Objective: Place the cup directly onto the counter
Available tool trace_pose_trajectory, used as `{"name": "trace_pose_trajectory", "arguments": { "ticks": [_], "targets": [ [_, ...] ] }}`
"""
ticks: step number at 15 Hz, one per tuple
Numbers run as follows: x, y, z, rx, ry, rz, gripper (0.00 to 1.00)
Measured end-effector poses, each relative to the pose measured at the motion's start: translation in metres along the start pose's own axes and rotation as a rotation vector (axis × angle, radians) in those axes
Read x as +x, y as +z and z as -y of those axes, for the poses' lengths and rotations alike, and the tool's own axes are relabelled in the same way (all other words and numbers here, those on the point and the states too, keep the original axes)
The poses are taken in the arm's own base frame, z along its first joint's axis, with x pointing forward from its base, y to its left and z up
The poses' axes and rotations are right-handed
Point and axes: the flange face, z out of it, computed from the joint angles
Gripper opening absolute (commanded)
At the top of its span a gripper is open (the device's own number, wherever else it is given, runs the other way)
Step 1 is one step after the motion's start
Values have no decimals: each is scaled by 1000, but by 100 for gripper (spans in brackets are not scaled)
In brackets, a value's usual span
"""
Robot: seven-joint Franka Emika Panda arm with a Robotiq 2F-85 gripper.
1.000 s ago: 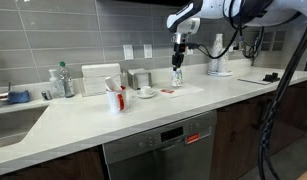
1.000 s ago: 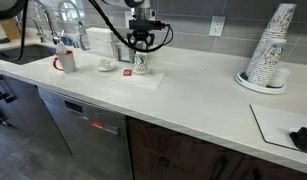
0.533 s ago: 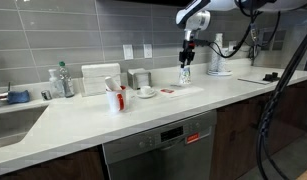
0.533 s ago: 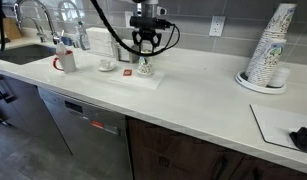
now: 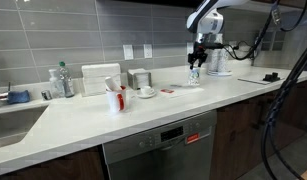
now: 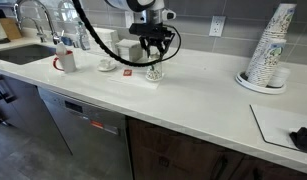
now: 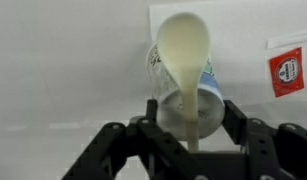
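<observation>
The cup [image 7: 183, 60] is clamped in the claw [image 7: 193, 112] over the worktop [image 7: 63, 60]; dropped early, it could be tipped onto the 3 o'clock sachet [image 7: 287, 68].

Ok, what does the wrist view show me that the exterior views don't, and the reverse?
Only the wrist view: a look down into the open small pale cup, the jaws pressed on both its sides, and the logo on the small flat reddish sachet. Only the exterior views: the long white counter end to end, steel dishwasher, white cup with saucer, tall stack of paper cups. Both: the cup held in the jaws over the counter, near the sachet.
</observation>
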Motion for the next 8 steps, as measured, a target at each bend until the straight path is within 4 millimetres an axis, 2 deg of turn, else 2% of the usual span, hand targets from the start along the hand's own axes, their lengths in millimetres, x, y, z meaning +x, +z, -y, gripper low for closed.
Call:
{"name": "trace_pose_trajectory", "arguments": {
  "ticks": [5,8],
  "targets": [
    [-43,-13,-10,-37,132,14,41],
    [-57,-21,-14,-65,203,6,41]
  ]
}}
